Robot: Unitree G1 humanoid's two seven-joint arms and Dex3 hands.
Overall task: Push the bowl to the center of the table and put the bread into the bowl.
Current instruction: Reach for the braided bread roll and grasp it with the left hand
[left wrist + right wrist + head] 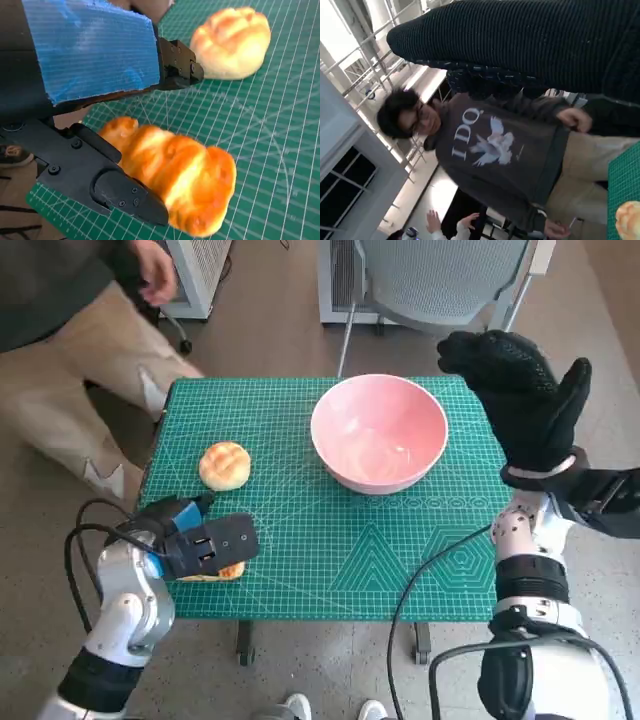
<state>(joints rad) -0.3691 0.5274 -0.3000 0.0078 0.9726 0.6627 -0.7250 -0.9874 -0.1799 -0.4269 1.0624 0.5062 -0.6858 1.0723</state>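
At the far left of the head view a person (70, 330) in a dark top and tan trousers stands beside the worktop (330, 540), which is covered by a green cutting mat with a printed grid. Near the mat's front left corner the left hand (205, 540), black with blue tape over its back, rests over an elongated golden bread (175, 177); the left wrist view shows its black fingers (120, 192) lying on either side of the loaf and touching it, so it grips the bread, which still sits on the mat. Just beyond that hand lies a round bun (224, 465), apart from it. Further right, toward the back middle of the mat, stands the pink bowl (379, 432), upright and with nothing in it. At the right edge the gloved right hand (525, 400) is raised beside the bowl, fingers spread and holding nothing, not touching the rim.
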